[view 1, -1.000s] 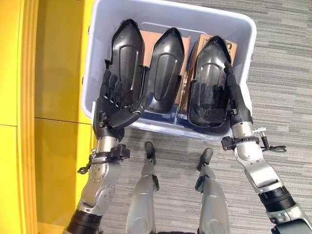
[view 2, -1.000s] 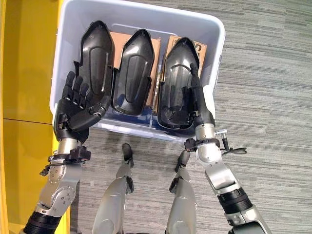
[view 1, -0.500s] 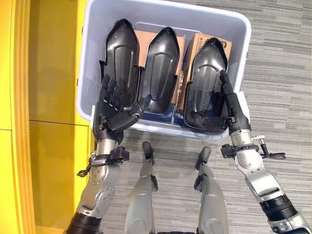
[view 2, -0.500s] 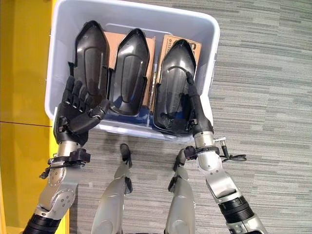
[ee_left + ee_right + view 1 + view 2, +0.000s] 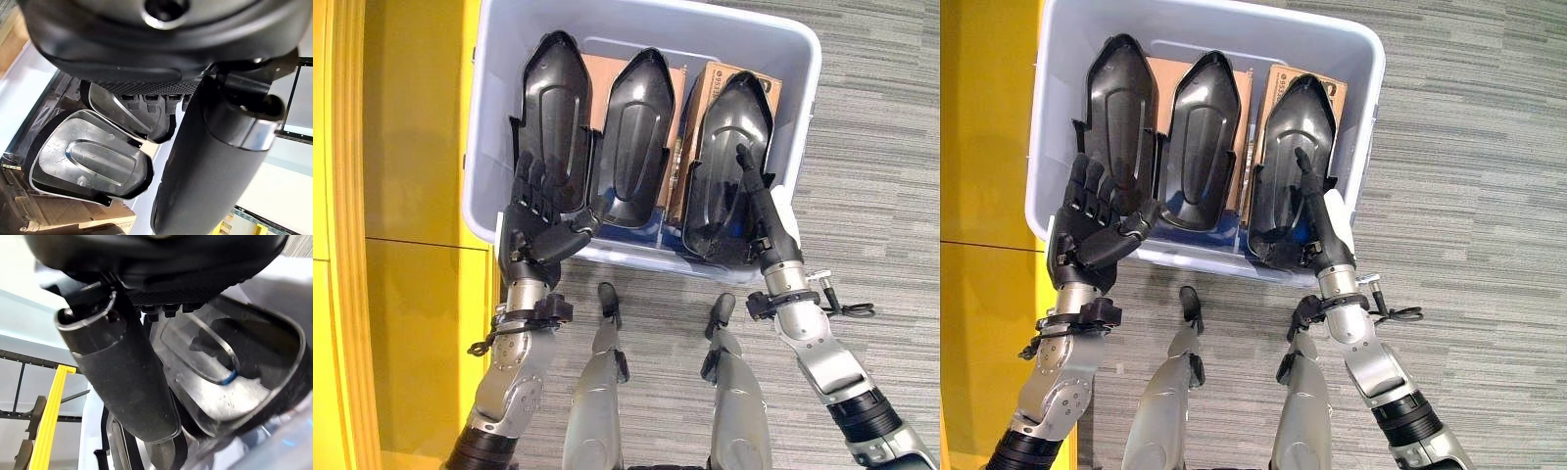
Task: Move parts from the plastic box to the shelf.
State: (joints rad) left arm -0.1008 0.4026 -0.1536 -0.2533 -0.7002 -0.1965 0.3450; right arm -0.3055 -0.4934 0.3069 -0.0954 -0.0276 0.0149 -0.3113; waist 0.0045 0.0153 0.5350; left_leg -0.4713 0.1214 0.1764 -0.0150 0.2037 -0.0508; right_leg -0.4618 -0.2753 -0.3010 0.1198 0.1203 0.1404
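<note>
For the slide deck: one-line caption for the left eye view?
Both hands, left and right, reach for two of the three black parts in the plastic box.

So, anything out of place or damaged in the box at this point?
Nothing stands out. Three black parts stand side by side in the plastic box, leaning on cardboard boxes; none looks cracked or spilled.

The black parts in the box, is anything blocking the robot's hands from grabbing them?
Nothing visible blocks them. The left hand is open above the left black part, and the right hand lies along the right black part, inside the plastic box.
</note>
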